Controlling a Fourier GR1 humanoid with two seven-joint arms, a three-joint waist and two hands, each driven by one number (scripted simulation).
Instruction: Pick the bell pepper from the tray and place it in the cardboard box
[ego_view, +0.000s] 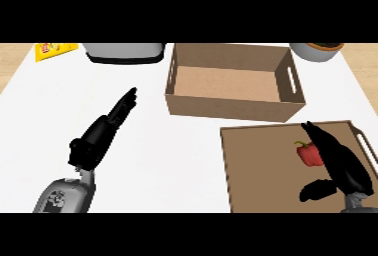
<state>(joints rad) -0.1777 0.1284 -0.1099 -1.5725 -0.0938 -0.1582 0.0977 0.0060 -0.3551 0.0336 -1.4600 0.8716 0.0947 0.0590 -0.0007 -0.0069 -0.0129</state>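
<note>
Right hand (341, 162) low over tray (255, 172), near bench's right front corner; fingers straight, thumb spread wide, nothing held. Bell pepper (308, 153) lies on tray's right half, touching fingers' left side, likely lined up for grasp. Cardboard box (221, 107) open just behind tray. Left hand (103, 131) resting left, fingers straight.

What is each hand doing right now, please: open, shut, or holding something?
Left hand: open, fingers straight, over the white counter, holding nothing.
Right hand: open, fingers straight, over the tray beside the bell pepper, not holding it.
</note>
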